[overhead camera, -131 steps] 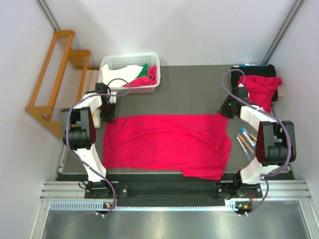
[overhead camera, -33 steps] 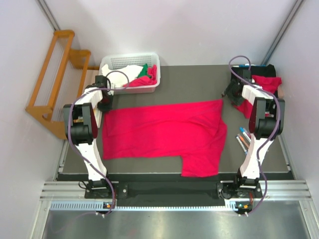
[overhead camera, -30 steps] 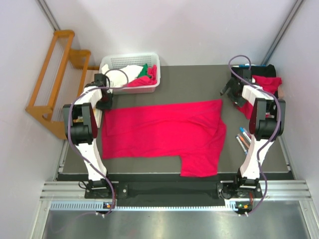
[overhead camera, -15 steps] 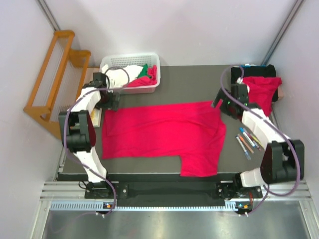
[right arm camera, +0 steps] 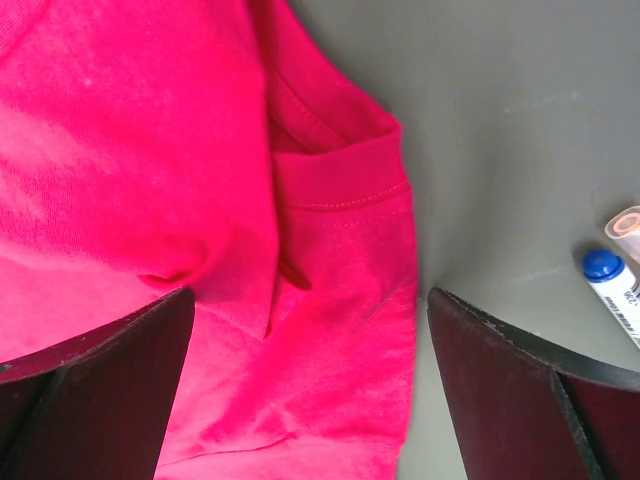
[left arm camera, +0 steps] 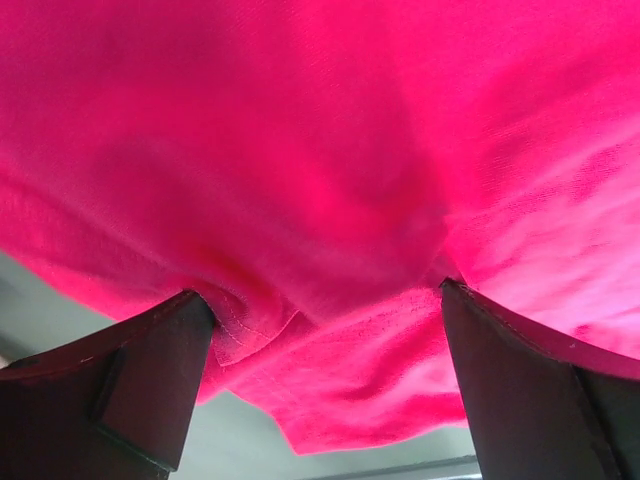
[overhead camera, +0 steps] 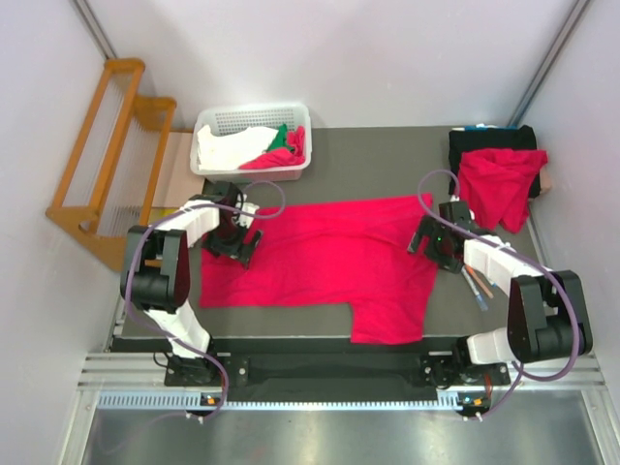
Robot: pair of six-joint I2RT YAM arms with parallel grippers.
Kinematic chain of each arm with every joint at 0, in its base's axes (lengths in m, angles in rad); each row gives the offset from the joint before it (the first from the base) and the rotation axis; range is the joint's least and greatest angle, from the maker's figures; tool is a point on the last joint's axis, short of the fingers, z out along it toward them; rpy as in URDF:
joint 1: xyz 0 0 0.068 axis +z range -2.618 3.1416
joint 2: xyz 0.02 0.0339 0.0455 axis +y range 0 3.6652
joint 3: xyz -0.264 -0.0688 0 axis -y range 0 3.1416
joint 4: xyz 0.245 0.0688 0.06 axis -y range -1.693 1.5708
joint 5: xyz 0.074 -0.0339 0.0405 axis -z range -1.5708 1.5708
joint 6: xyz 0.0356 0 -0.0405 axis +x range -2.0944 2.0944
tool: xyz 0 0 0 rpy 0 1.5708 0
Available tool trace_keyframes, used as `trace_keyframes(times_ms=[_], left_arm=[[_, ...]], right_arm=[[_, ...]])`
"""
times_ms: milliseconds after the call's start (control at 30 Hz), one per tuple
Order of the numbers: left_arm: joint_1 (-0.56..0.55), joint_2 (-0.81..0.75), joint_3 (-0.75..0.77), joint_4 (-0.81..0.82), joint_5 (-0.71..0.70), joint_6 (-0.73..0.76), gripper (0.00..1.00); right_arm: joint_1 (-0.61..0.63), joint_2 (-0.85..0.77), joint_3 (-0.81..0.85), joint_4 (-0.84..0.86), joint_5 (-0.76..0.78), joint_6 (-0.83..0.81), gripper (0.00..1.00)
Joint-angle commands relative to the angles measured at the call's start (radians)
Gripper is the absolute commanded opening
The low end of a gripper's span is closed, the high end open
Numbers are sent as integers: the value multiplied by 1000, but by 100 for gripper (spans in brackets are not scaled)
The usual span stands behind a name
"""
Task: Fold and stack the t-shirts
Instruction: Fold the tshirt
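A crimson t-shirt (overhead camera: 329, 257) lies spread flat across the middle of the dark table (overhead camera: 373, 160), one part hanging toward the near edge. My left gripper (overhead camera: 237, 237) hovers open over the shirt's left edge; in the left wrist view a folded hem (left arm camera: 250, 335) lies between its dark fingers (left arm camera: 140, 380). My right gripper (overhead camera: 433, 237) stands open over the right sleeve (right arm camera: 340, 200), its fingers (right arm camera: 520, 390) straddling the sleeve's edge. A second red t-shirt (overhead camera: 499, 184) lies crumpled at the back right corner.
A white basket (overhead camera: 221, 121) at the back left holds white, green and red cloth. Several markers (overhead camera: 475, 281) lie right of the shirt, one blue-capped (right arm camera: 610, 275). A wooden rack (overhead camera: 102, 145) stands off the table's left side. A black item (overhead camera: 470, 140) lies under the crumpled shirt.
Both arms have come from the back corners down over the shirt's left and right edges. The left gripper let go and opened. The shirt now lies still.
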Motion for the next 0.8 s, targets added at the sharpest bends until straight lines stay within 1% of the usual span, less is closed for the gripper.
trace_keyframes(times_ms=[0, 133, 500, 600, 633, 700, 733, 767], left_arm=[[-52, 34, 41, 6, 58, -11, 99], [-63, 48, 79, -5, 60, -19, 98], [-63, -20, 127, -25, 34, -10, 99], [-63, -30, 133, -31, 29, -4, 98], [-63, -32, 136, -39, 31, -4, 99], [-63, -30, 144, -47, 35, -4, 98], [-63, -30, 146, -48, 34, -2, 99], [-63, -30, 149, -56, 32, 1, 99]], right_arm=[[7, -3, 44, 7, 40, -9, 100], [-2, 8, 81, -5, 68, -17, 100], [-6, 46, 45, 50, 14, -3, 100], [-6, 54, 28, 68, 11, 0, 88], [-6, 58, 28, 73, 8, 0, 76], [-8, 66, 22, 85, 5, 4, 63], [-8, 69, 20, 93, -4, 6, 49], [-8, 69, 20, 98, -9, 10, 42]])
